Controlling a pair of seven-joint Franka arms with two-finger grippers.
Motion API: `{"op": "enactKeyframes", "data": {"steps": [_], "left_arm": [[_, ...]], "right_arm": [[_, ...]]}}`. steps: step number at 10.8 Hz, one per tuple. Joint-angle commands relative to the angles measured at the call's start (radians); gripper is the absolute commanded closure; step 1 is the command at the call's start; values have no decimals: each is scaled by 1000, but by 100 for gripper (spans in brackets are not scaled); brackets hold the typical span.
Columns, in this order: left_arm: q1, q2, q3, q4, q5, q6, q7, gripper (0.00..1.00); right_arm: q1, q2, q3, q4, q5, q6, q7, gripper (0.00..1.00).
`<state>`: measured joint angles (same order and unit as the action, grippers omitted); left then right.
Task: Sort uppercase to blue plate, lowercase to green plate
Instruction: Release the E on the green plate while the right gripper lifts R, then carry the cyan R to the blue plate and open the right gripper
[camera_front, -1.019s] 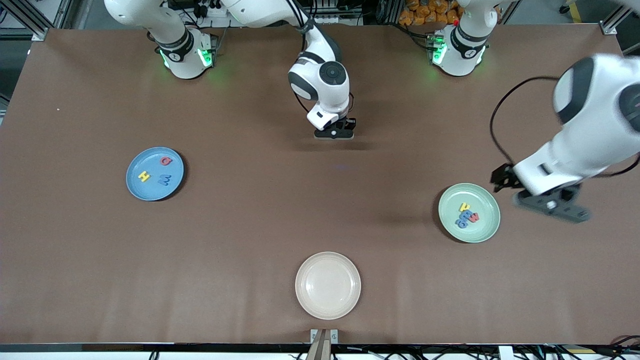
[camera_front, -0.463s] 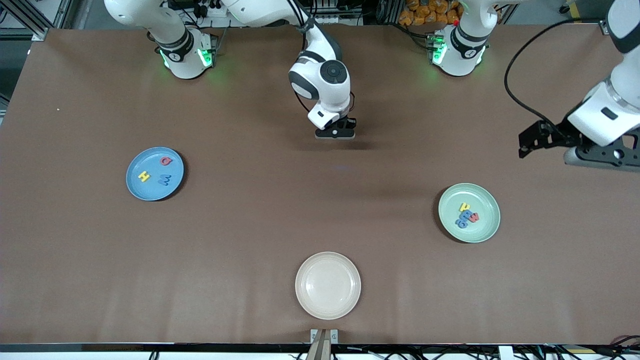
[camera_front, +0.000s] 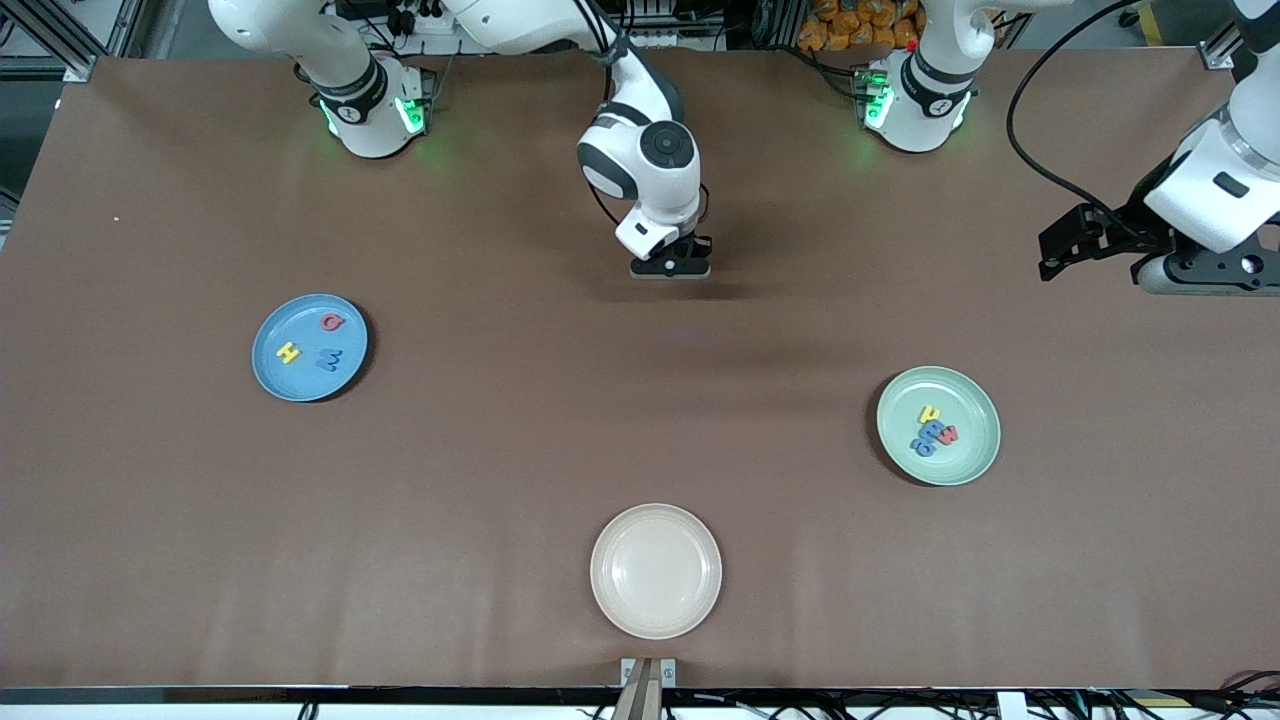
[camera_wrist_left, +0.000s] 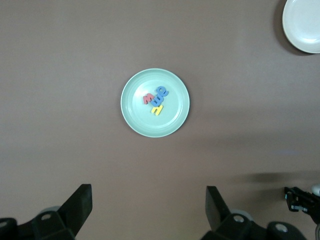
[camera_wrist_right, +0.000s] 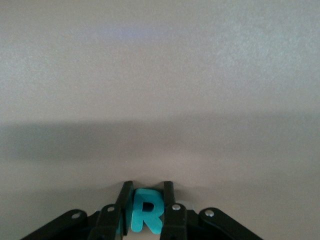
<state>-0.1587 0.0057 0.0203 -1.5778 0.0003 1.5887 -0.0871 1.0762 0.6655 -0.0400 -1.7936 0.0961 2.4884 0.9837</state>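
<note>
Brown table (camera_front: 500, 480), both arm bases along its robot edge. Blue plate (camera_front: 272, 376) toward the right arm's end, holding yellow H (camera_front: 288, 352), red G (camera_front: 331, 322), blue W (camera_front: 328, 359). Green plate (camera_front: 968, 455) toward the left arm's end with four small letters bunched mid-plate: yellow one (camera_front: 929, 413), red w (camera_front: 948, 433), two blue ones (camera_front: 926, 440) overlapping, too small to tell g from e. Same pile in the left wrist view on the green plate (camera_wrist_left: 135, 117). Cream plate (camera_front: 655, 570) nearest the front camera, nothing in it. Right gripper (camera_front: 669, 268) down at the table, mid-table near the bases; right wrist view shows its fingers (camera_wrist_right: 123, 200) pinched on the teal R (camera_wrist_right: 146, 216), R upright between them, touching both. From the front the R is hidden under the gripper. Left gripper (camera_front: 1205, 272) up in the air over bare table at the left arm's end, jaws spread wide, nothing between them, fingers (camera_wrist_left: 77, 205) well apart in its wrist view; arm still moving. Step in hand: grasp of the last capital, lowercase side looks done. Next move, by my read: lift R off the table, carry to the blue plate, release in the free part of the plate away from H, G, W. Foam is light and squashy, may cling to a pad on release or tip over.
</note>
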Motion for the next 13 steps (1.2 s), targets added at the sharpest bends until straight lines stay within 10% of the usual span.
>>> {"op": "enactKeyframes", "data": {"steps": [1, 8, 13], "left_arm": [[-1, -4, 13, 70, -25, -96, -6, 0], [64, -6, 23, 68, -57, -131, 53, 0], [64, 22, 23, 107, -39, -131, 64, 0]], "right_arm": [[-93, 9, -6, 11, -19, -51, -142, 79], [-482, -12, -9, 8, -21, -184, -733, 81], [-614, -94, -167, 8, -24, -371, -1149, 81]]}}
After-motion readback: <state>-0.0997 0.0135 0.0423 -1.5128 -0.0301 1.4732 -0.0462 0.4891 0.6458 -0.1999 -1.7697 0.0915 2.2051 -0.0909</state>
